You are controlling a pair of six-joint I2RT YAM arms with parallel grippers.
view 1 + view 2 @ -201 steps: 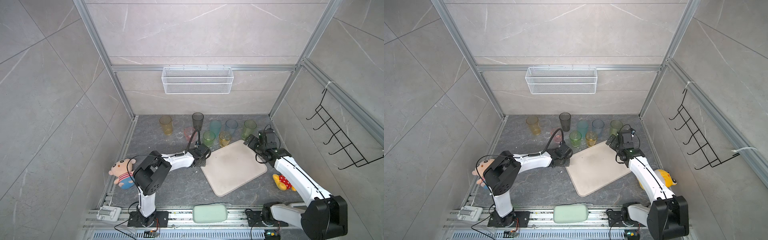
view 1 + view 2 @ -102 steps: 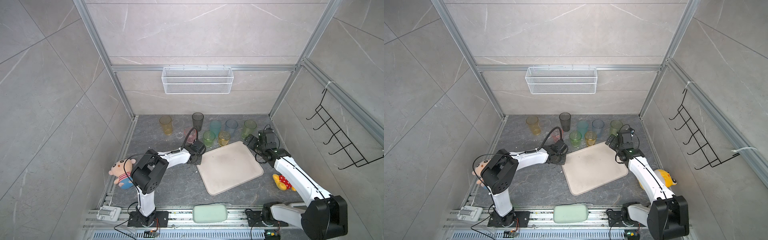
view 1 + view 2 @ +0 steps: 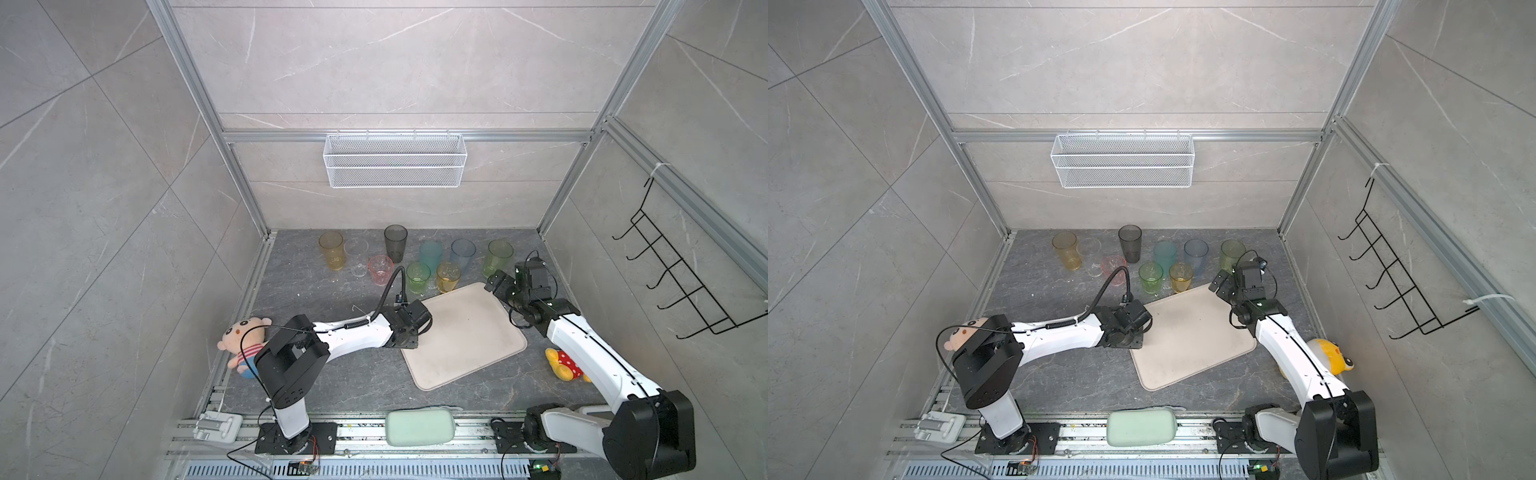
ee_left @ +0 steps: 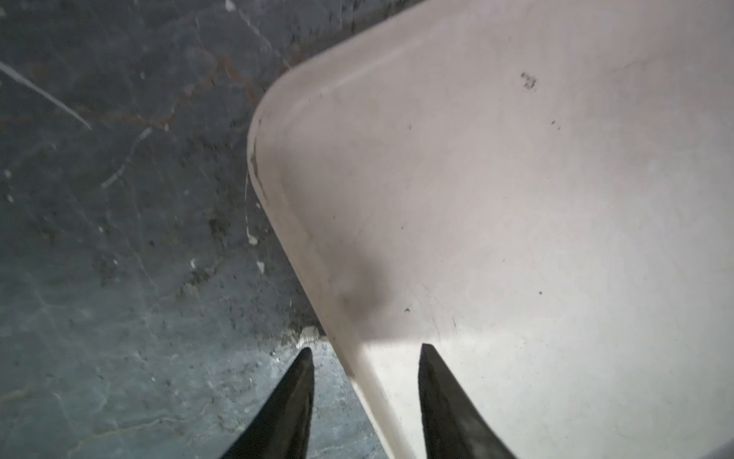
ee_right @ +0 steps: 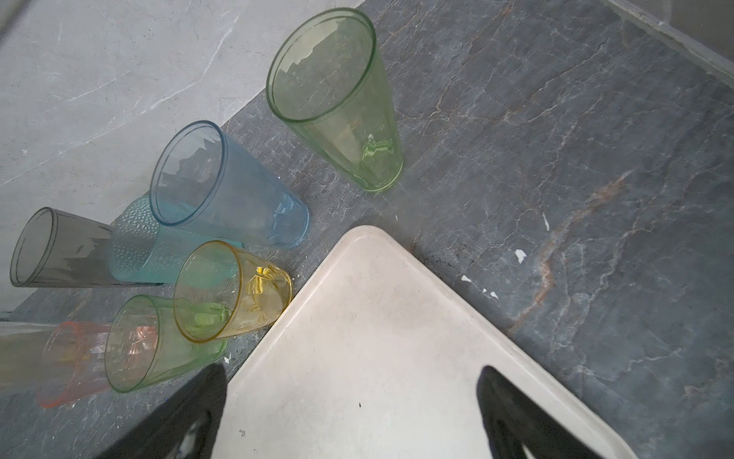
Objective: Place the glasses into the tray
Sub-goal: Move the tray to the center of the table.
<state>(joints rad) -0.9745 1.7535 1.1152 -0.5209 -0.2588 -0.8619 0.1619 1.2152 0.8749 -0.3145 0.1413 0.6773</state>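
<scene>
The cream tray (image 3: 465,332) (image 3: 1192,332) lies empty on the dark floor. Several tinted glasses stand upright behind it, among them amber (image 3: 331,250), grey (image 3: 395,243), pink (image 3: 380,270), teal (image 3: 430,257) and tall green (image 3: 498,257) (image 5: 337,99). A short amber glass (image 5: 234,290) stands close to the tray's far corner. My left gripper (image 3: 409,328) (image 4: 364,349) is open, its fingers either side of the tray's left rim (image 4: 357,369) without pinching it. My right gripper (image 3: 500,286) (image 5: 351,369) hangs wide open over the tray's far right corner, holding nothing.
A plush doll (image 3: 243,345) lies at the left wall and a yellow-red toy (image 3: 563,365) beside the right arm. A white wire basket (image 3: 395,166) hangs on the back wall, a black hook rack (image 3: 681,282) on the right wall. A pale green pad (image 3: 419,427) sits on the front rail.
My left gripper has opened from shut, letting go of the tray's rim, and has slid along the left edge toward the front. The tray has shifted slightly. The right arm has not moved.
</scene>
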